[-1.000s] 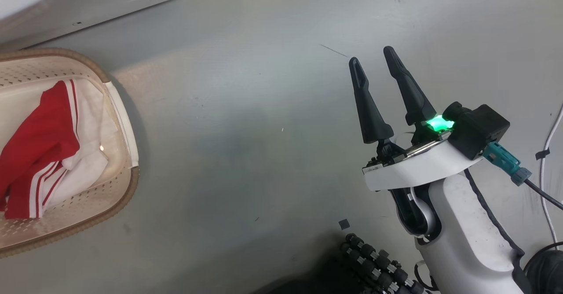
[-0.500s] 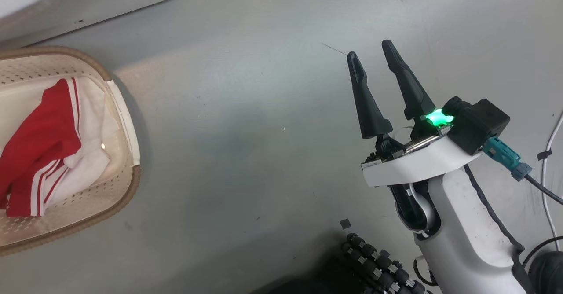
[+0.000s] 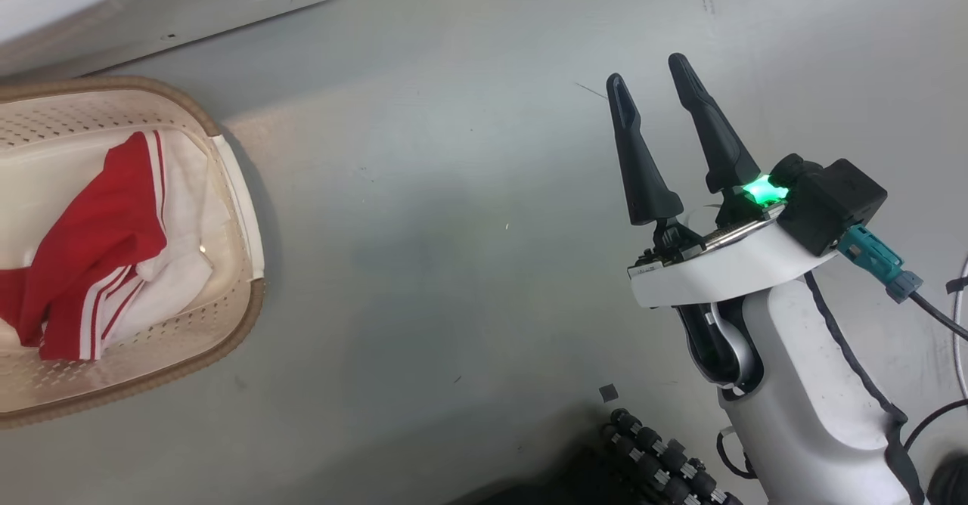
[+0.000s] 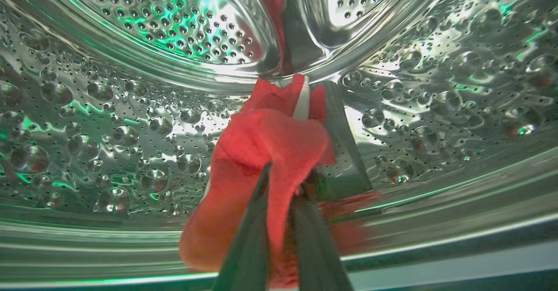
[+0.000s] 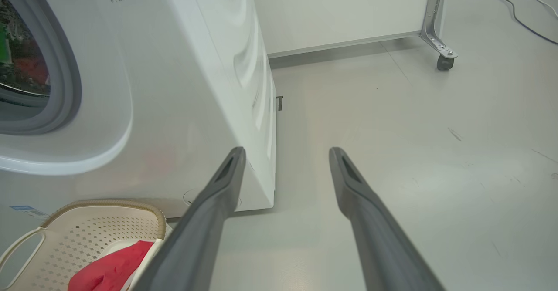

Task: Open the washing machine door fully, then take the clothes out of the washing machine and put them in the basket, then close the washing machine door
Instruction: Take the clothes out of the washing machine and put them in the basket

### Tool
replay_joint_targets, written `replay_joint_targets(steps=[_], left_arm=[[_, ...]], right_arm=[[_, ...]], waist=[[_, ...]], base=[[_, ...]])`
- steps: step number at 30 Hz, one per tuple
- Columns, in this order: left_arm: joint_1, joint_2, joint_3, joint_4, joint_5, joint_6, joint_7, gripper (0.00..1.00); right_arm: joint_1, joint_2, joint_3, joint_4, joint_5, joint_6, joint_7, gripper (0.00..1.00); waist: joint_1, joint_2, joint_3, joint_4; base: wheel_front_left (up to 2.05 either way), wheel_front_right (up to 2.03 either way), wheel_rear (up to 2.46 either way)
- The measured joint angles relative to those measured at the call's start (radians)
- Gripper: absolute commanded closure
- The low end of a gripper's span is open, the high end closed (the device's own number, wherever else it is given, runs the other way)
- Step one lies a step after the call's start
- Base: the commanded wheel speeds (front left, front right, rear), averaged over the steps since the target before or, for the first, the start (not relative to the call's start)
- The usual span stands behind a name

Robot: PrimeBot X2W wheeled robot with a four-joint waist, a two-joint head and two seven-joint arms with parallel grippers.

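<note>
Note the left fingers (image 4: 250,238) clenched on a fold of the clothes (image 4: 266,147) inside the washing machine drum (image 4: 130,108), and the right fingers (image 3: 643,165) released above the floor (image 3: 454,187). Guard against slippage from so narrow a pinch, or snagging on the drum paddle (image 4: 344,151), before reaching the basket (image 3: 249,316).

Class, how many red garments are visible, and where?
2: one garment in the basket; another garment in the drum, pinched by the left gripper. Folds may hide more.
</note>
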Motion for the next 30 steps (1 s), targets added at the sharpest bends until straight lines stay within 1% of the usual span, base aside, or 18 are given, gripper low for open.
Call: replay_joint_targets(steps=[7, 11, 20, 25, 26, 30], left_arm=[[0.102, -0.071, 0.039, -0.021, -0.037, 0.015, -0.15, 1.0], [0.155, -0.111, 0.059, -0.043, -0.054, 0.016, -0.238, 1.0], [0.299, -0.214, 0.07, -0.112, -0.079, 0.023, -0.444, 1.0], [0.385, -0.272, 0.065, -0.137, -0.094, 0.025, -0.541, 1.0], [0.385, -0.272, 0.065, -0.137, -0.094, 0.025, -0.541, 1.0], [0.46, -0.301, 0.055, -0.152, -0.095, 0.025, -0.607, 1.0]], right_arm=[[0.0, 0.0, -0.016, 0.014, -0.04, 0.0, 0.0, 0.0], [0.0, 0.0, -0.025, 0.019, -0.054, 0.0, 0.0, 0.0], [0.013, -0.001, -0.047, 0.041, -0.11, 0.0, 0.0, 0.0], [0.053, -0.013, -0.063, 0.055, -0.13, 0.0, 0.0, 0.0], [0.053, -0.013, -0.063, 0.055, -0.13, 0.0, 0.0, 0.0], [0.072, -0.021, -0.076, 0.063, -0.151, 0.0, 0.0, 0.0]], waist=[[0.0, 0.0, -0.025, 0.03], [0.0, 0.0, -0.044, 0.048], [0.0, 0.0, -0.101, 0.091], [0.0, 0.0, -0.141, 0.118], [0.0, 0.0, -0.141, 0.118], [0.0, 0.0, -0.177, 0.139]], base=[[0.0, 0.0, 0.0], [0.0, 0.0, 0.0], [0.0, 0.0, 0.0], [0.0, 0.0, 0.0], [0.0, 0.0, 0.0], [0.0, 0.0, 0.0]])
